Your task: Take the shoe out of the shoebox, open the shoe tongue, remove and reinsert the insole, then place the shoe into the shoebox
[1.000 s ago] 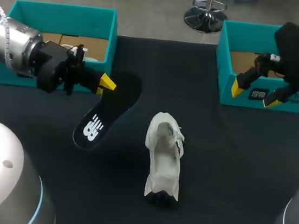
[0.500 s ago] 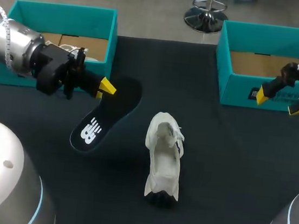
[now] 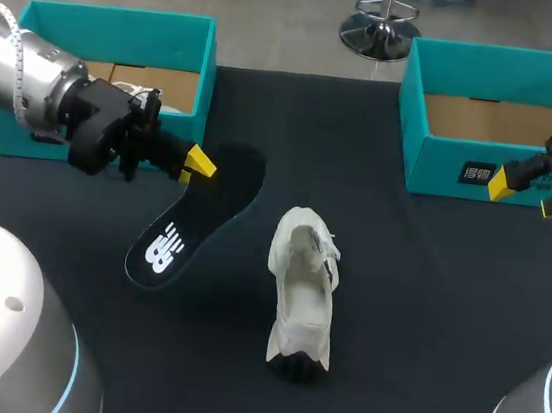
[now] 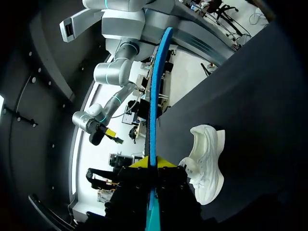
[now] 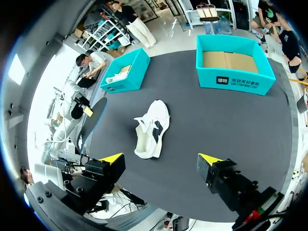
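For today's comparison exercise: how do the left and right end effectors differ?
The left end effector is shut on the black insole; the right end effector is open and empty. The left hangs near the left shoebox, the right near the right shoebox. Both are yellow-tipped.

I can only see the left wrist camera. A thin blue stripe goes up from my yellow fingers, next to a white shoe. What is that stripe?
Observer: That is the flat black foam insole, which you see edge-on. The left gripper is shut on one end of it.
Operator: Where is my other arm?
Observer: The right gripper is open and holds nothing. It is over at the right side of the table, well away from the shoe.
Operator: Is there a box to put the shoe in?
Observer: Yes, an open teal cardboard shoebox sits at the far right of the table. Only its bare brown floor shows inside.
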You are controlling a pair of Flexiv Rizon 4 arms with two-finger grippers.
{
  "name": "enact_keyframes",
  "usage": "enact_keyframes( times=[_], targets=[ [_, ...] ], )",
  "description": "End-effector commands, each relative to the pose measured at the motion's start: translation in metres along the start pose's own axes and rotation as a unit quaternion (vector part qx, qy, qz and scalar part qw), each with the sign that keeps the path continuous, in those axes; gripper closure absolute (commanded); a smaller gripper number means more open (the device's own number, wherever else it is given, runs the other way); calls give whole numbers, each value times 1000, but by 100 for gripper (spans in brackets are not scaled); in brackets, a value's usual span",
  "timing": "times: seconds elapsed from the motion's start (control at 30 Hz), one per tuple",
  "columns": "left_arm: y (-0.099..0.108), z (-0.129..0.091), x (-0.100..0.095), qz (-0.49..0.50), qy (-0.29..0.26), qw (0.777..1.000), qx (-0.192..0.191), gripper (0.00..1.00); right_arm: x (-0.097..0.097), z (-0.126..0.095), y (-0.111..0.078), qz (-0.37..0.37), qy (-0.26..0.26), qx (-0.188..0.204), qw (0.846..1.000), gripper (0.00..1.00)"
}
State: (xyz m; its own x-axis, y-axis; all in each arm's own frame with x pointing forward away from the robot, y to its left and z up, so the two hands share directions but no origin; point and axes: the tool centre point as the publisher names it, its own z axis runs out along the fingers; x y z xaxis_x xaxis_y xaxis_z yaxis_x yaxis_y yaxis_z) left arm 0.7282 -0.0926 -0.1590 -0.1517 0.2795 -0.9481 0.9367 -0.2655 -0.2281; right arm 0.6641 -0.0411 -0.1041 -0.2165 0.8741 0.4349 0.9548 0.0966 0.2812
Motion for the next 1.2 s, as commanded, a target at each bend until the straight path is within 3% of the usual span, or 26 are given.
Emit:
enact_keyframes(
  times=[0.03, 0.53, 0.6, 0.87, 1.2],
  targets=[
    [1, -1, -1, 0, 2, 1000, 2, 100, 0, 1, 4, 0, -1, 4, 1000, 0],
    [1, -1, -1, 0, 2, 1000, 2, 100, 0, 1, 4, 0, -1, 4, 1000, 0],
    [0, 8, 6, -40, 6, 999, 34, 100, 0, 1, 4, 0, -1, 4, 1000, 0],
    [-21, 31, 20, -134, 20, 988, 73, 100, 0, 1, 4, 0, -1, 4, 1000, 0],
    [-43, 54, 55, -222, 33, 970, 89, 100, 0, 1, 4, 0, -1, 4, 1000, 0]
  ],
)
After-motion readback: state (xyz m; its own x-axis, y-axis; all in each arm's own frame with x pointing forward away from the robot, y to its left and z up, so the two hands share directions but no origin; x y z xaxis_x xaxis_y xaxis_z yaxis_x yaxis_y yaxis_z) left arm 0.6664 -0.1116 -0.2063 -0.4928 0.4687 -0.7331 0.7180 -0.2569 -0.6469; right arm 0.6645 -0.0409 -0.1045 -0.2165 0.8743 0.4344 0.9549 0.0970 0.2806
